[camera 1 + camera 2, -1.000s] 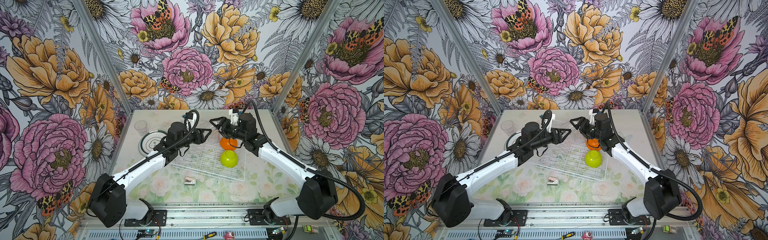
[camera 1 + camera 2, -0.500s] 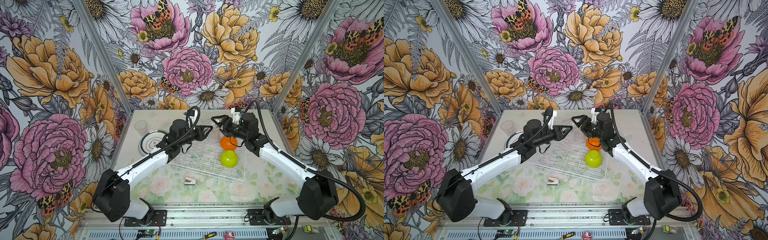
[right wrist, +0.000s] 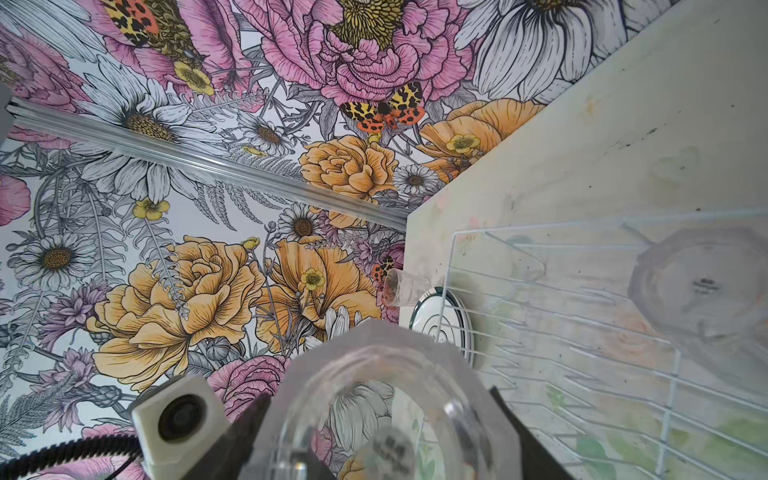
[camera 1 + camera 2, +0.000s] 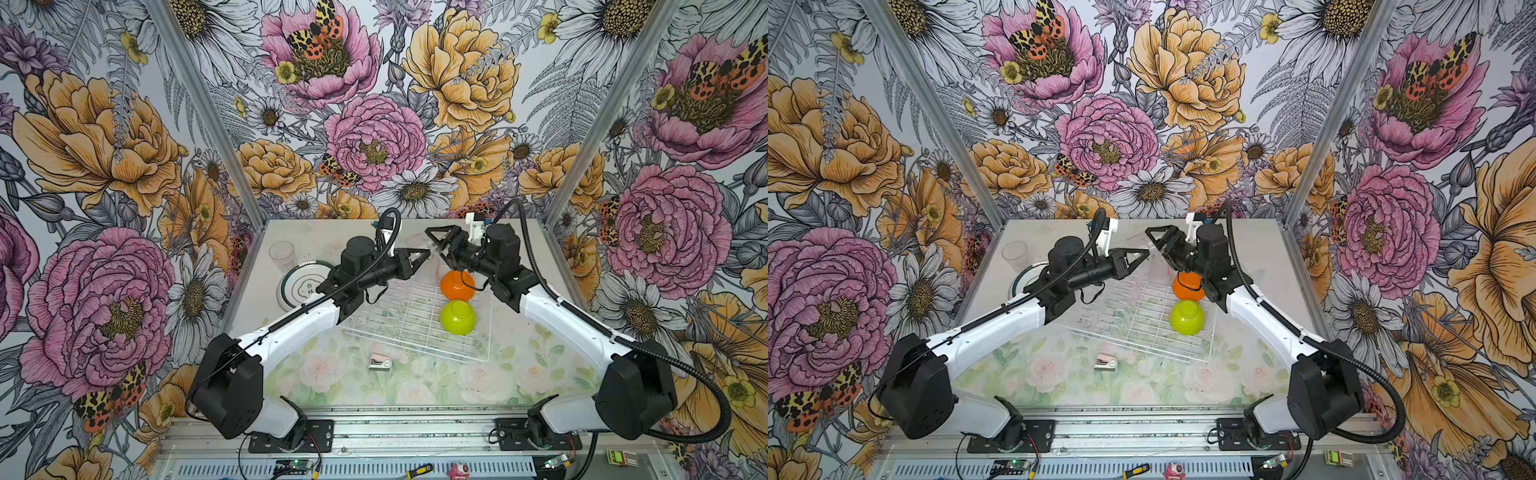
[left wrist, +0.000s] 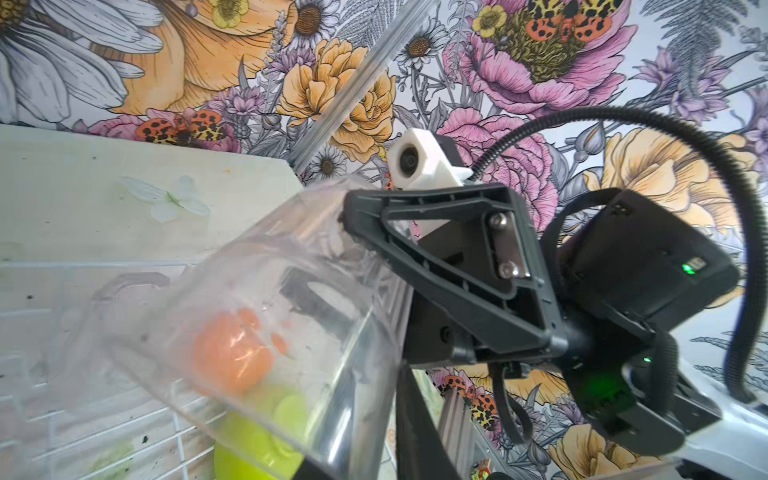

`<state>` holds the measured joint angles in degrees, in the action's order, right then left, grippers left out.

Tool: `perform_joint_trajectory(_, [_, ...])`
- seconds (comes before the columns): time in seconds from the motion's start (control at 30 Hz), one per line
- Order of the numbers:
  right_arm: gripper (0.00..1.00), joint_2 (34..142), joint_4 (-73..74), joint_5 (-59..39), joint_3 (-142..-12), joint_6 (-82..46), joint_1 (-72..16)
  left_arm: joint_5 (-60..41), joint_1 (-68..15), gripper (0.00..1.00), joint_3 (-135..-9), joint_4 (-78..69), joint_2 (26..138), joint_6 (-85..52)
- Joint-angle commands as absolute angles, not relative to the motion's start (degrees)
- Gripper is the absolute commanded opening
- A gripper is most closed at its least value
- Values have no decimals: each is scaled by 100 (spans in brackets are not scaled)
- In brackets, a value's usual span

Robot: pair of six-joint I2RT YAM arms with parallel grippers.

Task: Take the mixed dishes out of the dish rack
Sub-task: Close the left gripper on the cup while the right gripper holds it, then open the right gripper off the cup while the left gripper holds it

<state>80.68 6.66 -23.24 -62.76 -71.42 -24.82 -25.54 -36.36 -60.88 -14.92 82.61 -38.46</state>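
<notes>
A clear tumbler point(image 5: 270, 311) point(image 3: 386, 415) hangs in the air above the far edge of the white wire dish rack point(image 4: 407, 328). My right gripper point(image 4: 437, 247) point(image 3: 382, 449) is shut across its body, one finger on each side. My left gripper point(image 4: 426, 254) point(image 5: 365, 457) meets it from the left but is still open at the rim. An orange bowl point(image 4: 457, 284) and a lime-green bowl point(image 4: 458, 318) lie in the rack's right part. Another clear tumbler point(image 3: 702, 286) shows faintly in the rack.
On the table left of the rack lie a teal-rimmed white plate point(image 4: 301, 282) and an upright clear tumbler point(image 4: 282, 255). A small pink-white stapler-like object point(image 4: 379, 363) lies in front of the rack. The floral walls close in on the back and both sides.
My left gripper has reached right to the tumbler in the right gripper but its jaws are still open. The right gripper has kept its hold and barely moved.
</notes>
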Motion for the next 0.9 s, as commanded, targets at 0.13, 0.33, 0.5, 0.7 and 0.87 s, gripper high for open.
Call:
perform_joint_trajectory(0.13, [69,7922,358,-2555,-6124,-6563,-2676,-2047,-3620,0,-6293,-1555,8153,-3562])
perform_joint_trajectory(0.33, [77,7838,309,-2419,-6060,-6511,-2669,-1682,-3620,0,-6199,-1307,7942,-3442])
perform_joint_trajectory(0.5, [81,7778,198,-2312,-6084,-6385,-2668,-1529,-3621,0,-6170,-1135,7832,-3343])
perform_joint_trajectory(0.7, [87,7631,-20,-2053,-6100,-6182,-2668,-1292,-3626,0,-6205,-809,7711,-3162])
perform_joint_trajectory(0.87, [89,7423,-142,-1650,-5986,-6002,-2660,-976,-3621,0,-6248,-420,7590,-2994])
